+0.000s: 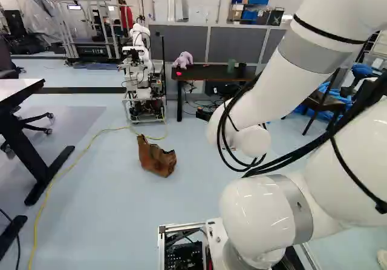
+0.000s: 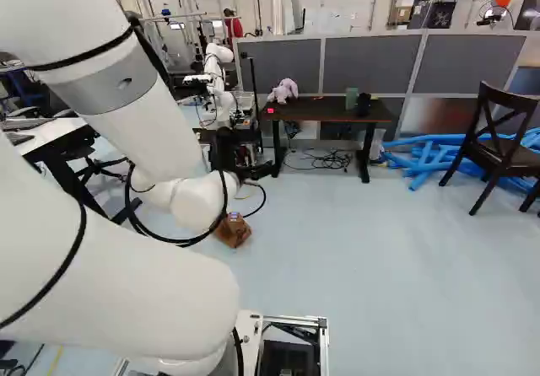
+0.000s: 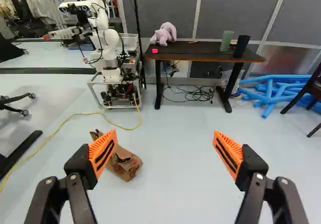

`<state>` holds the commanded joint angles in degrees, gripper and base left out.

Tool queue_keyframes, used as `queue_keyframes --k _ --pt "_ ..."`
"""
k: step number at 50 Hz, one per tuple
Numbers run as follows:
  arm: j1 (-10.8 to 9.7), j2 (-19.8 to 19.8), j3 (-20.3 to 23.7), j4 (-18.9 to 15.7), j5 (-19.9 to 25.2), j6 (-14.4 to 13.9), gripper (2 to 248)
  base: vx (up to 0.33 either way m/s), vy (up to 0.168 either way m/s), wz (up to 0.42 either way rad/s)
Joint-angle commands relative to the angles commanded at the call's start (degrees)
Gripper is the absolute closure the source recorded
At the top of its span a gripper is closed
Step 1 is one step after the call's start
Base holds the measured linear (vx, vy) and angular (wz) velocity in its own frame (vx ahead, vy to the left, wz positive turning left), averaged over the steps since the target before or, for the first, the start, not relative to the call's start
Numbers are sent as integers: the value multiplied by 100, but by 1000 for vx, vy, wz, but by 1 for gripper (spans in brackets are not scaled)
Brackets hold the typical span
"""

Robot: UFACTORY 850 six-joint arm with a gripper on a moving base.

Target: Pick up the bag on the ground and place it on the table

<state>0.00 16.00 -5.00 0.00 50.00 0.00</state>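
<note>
- bag (image 1: 156,156): brown, crumpled, on the floor (image 1: 115,203), ahead of the arm (image 2: 93,258); near another robot (image 3: 108,43) and the yellow cable (image 3: 75,115)
- gripper (image 2: 226,152): looks partly hidden by the arm in the right base view, hard to be sure of its outline there
- wrist view: gripper (image 3: 165,132) fingers spread wide, orange pads (image 3: 103,151) well apart, nothing pinched; one finger covers part of the bag
- table (image 3: 195,52): dark top, beyond the bag; carries plush toy (image 3: 164,34), small pink thing (image 3: 154,50), green cup (image 3: 226,40), black cup (image 3: 242,46)
- blue tubes (image 3: 275,91) on the floor beside the wooden chair (image 2: 499,144)
</note>
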Motion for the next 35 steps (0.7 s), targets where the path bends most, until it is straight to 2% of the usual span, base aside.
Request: queue_keyframes --k 35 --pt "0 0 0 0 0 0 3 28 2 -6"
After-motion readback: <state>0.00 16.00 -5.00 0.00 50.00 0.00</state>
